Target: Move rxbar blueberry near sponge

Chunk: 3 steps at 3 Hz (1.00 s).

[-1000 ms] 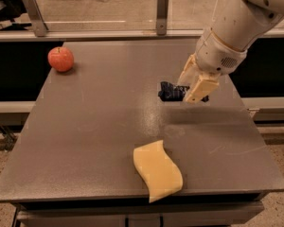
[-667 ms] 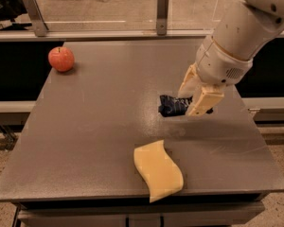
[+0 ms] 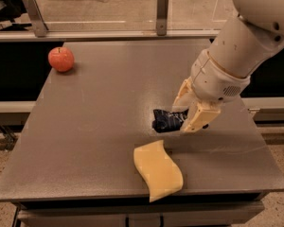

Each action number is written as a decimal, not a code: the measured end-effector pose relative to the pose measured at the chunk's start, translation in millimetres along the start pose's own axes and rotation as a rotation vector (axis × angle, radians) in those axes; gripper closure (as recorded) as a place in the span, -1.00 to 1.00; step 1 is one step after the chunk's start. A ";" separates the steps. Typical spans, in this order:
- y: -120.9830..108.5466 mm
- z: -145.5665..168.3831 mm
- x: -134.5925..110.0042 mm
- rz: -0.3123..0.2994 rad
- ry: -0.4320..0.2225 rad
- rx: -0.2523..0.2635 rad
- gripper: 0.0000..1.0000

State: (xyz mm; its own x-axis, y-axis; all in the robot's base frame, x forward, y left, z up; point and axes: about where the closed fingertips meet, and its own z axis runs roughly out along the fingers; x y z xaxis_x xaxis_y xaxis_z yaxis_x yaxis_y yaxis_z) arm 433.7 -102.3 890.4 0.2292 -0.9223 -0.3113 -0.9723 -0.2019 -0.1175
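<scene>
The rxbar blueberry (image 3: 167,120), a dark navy wrapper, sits between my gripper's cream fingers (image 3: 197,118) just above the grey table (image 3: 99,108), right of the middle. My gripper (image 3: 185,113) is opening at the bar's right end; the white arm comes down from the upper right. The pale yellow sponge (image 3: 157,170) with wavy edges lies flat near the front edge, a short way below the bar and not touching it.
A red apple (image 3: 61,59) stands at the table's far left corner. A metal rail with two posts (image 3: 162,12) runs behind the table. The table's front edge lies just below the sponge.
My gripper has carried the bar toward the front of the table, closer to the sponge. The sponge and apple have not moved.
</scene>
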 end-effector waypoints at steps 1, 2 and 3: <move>4.6 11.4 -2.8 0.019 -0.029 -0.001 -0.30; 6.9 22.2 -7.0 0.023 -0.036 -0.021 -0.77; 6.7 22.1 -7.7 0.021 -0.035 -0.019 -1.00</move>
State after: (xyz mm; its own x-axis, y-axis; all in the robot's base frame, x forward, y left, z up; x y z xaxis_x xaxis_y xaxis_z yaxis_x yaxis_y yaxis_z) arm 426.4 -89.2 871.2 0.2103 -0.9142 -0.3465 -0.9775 -0.1897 -0.0926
